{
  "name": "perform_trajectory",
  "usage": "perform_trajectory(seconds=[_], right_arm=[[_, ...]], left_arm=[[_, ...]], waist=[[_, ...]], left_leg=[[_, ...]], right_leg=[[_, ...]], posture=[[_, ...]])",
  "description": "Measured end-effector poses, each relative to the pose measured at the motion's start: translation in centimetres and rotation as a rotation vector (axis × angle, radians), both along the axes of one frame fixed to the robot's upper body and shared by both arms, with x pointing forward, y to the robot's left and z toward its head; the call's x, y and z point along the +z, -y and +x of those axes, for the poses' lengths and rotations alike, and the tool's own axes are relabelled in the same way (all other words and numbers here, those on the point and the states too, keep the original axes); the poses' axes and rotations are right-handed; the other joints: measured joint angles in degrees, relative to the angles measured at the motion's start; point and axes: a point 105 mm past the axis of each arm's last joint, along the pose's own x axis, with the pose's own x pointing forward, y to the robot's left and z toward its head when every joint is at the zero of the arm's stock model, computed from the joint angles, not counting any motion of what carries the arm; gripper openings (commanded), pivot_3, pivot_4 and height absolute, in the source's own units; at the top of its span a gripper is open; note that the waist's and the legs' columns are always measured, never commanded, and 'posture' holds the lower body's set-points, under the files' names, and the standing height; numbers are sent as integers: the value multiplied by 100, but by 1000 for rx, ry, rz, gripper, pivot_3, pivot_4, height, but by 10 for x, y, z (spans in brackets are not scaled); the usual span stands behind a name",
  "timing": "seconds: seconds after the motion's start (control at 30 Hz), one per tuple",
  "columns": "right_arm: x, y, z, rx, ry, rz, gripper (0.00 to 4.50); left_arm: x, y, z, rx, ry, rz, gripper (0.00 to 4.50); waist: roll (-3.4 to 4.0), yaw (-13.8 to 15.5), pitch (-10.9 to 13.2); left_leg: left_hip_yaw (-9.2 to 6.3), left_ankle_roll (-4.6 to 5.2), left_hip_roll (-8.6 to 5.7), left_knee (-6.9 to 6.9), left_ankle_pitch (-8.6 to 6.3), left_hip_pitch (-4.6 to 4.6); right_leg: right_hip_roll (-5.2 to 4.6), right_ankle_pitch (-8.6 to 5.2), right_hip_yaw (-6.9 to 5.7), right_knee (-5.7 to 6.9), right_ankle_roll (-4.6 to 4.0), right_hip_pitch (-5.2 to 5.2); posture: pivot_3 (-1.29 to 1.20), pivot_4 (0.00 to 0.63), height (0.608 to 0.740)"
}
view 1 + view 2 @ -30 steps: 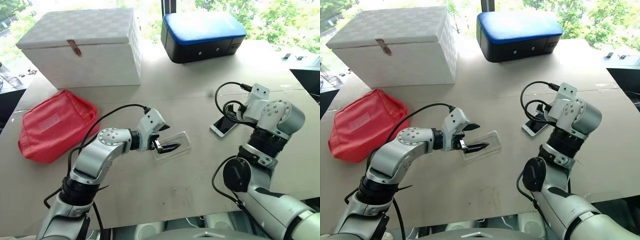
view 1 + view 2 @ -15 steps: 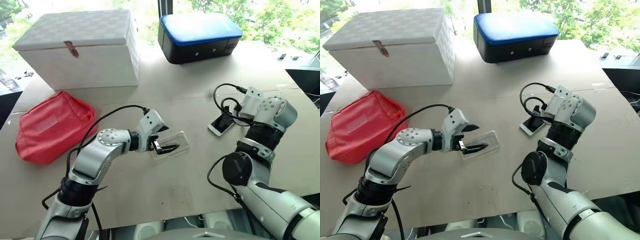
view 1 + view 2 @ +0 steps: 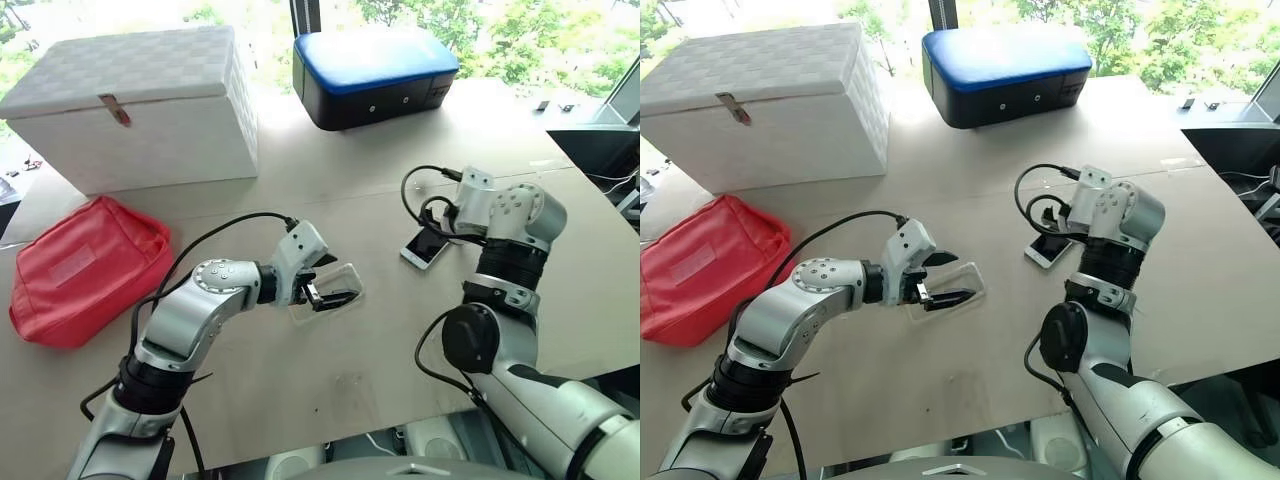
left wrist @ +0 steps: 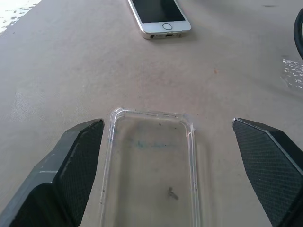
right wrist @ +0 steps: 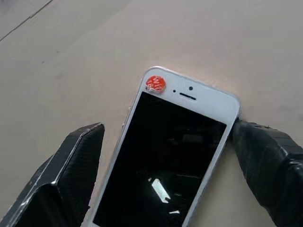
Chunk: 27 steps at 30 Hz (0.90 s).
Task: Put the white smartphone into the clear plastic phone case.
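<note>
My right gripper [image 5: 165, 175] stands spread wide, holding nothing, with the white smartphone [image 5: 173, 156] lying screen-up between its two fingers; one finger [image 5: 265, 156] looks to be touching or just beside the phone's long edge near the top corner, the other finger [image 5: 75, 170] is apart from the opposite edge. The phone's long axis runs along the line my gripper points, its earpiece end and a small red sticker [image 5: 155, 83] at the far end from me, so the fingers bracket its narrow width, which I judge is the right way round for a pinch across the sides. In the head view the phone [image 3: 424, 246] sits right of centre on the tan table [image 3: 340, 180], partly under my right wrist. My left gripper [image 3: 322, 291] is also released and empty, its fingers straddling the clear plastic phone case [image 4: 149, 161], which lies flat and open side up near the centre of the frame, its long axis running up to the right. The phone is well apart from the case, up and to the right of it, and the right arm is plainly the nearer one to it. Farther out, a red pouch [image 3: 85, 270] lies at the left edge, a white box [image 3: 140, 110] at upper left, and a blue-topped black case [image 3: 375, 75] at top centre.
</note>
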Motion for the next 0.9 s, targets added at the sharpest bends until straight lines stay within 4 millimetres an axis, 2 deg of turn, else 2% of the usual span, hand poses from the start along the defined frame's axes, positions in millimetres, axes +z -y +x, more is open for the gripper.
perform_trajectory(seconds=[0.1, 0.23, 0.43, 0.53, 0.73, 0.9], right_arm=[[1, -13, 2, 58, 14, -35, 4500], [1, -19, 3, 85, 23, -78, 4500], [-10, -29, -5, 175, 43, -191, 4500], [-13, -35, -10, 226, 76, -207, 4500], [-18, -39, -14, 289, 101, -210, 4500], [-19, -39, -14, 313, 109, -198, 4500]], left_arm=[[0, 0, 0, 4, 1, -1, 4408], [0, -2, 1, 9, 2, 6, 4408], [0, -3, -3, 3, 10, -4, 4408], [11, -5, -8, -13, 56, -60, 4408], [36, -26, -16, 12, 207, -195, 4408], [41, -39, -23, 23, 230, -245, 4408]], waist=[[2, 52, 2], [2, 123, 2], [-3, 115, -1], [-10, 99, -6], [-54, 106, -36], [-63, 113, -42]], left_leg=[[1, -1, -2, -12, 0, -11], [6, -2, -5, -14, -1, -28], [6, -2, -5, -17, -1, -30], [6, -2, 4, -22, -1, -17], [1, -4, 48, -31, -2, 3], [-2, -4, 68, -31, -3, 8]], right_leg=[[-2, 0, 0, -5, -1, -11], [-9, 0, 2, -11, -1, -28], [-11, 0, 2, -9, -1, -36], [-2, -2, 3, -7, -5, -31], [34, -20, -5, -7, -37, -20], [54, -26, -13, -6, -77, -21]], posture=[[0, 150, 740], [0, 150, 740], [0, 150, 740], [0, 150, 740], [0, 150, 740], [0, 150, 740]])
